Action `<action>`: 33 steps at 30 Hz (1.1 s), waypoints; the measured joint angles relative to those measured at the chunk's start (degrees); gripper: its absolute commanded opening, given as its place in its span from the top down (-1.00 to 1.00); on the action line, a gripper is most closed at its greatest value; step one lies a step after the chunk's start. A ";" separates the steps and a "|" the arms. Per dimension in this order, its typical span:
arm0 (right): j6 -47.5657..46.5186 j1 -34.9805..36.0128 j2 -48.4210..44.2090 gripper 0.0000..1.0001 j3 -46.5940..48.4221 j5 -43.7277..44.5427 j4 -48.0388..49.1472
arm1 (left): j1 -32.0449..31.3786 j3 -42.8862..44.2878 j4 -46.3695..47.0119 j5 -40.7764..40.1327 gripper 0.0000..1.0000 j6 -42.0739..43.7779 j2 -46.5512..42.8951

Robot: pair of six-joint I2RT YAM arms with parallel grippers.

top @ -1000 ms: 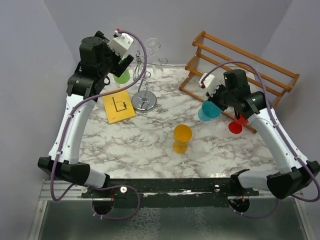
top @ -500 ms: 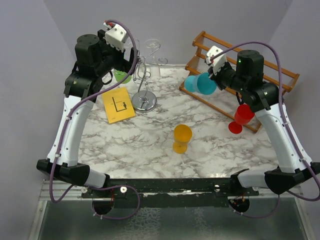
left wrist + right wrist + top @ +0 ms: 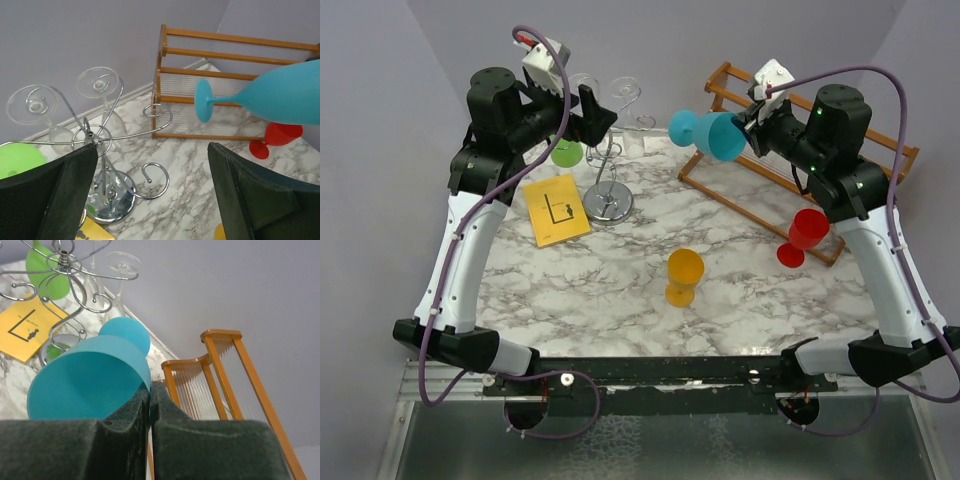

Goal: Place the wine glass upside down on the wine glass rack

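left gripper [image 3: 152, 175] spread wide, right gripper [image 3: 150, 402] pinched tight

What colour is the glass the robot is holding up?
The glass is turquoise, all one colour; the left wrist view shows it best.

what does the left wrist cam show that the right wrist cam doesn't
Only the left wrist view: the red glass, the open left gripper, and the blue wine glass side-on with its stem. Only the right wrist view: the right gripper pinched shut on that glass's rim, and its hollow bowl. Both: the chrome rack with clear glasses hanging, the wooden rack, a green glass.
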 measured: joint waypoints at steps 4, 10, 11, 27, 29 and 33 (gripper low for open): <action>1.62 0.00 -0.02 0.97 -0.04 -0.70 1.75 | 0.00 -1.64 1.95 2.34 -0.87 -4.07 -0.09; 4.85 0.00 -1.14 0.97 -1.79 -2.49 5.97 | -0.20 -4.52 4.48 4.70 -0.80 -8.09 -0.02; 5.68 0.00 -1.38 0.97 -1.95 -2.99 6.40 | -0.31 -4.94 4.96 5.05 -0.79 -8.57 -0.02; 14.67 0.00 -3.21 0.97 -1.84 -13.05 7.78 | -2.80 -12.74 14.25 12.98 -0.23 -17.29 0.85; 15.10 0.00 -3.21 0.97 -1.84 -13.62 7.80 | -2.80 -13.18 14.99 13.79 -0.14 -18.05 0.96; 16.04 0.00 -3.21 0.97 -1.84 -14.71 8.02 | -2.80 -14.16 16.72 14.97 0.06 -19.47 0.96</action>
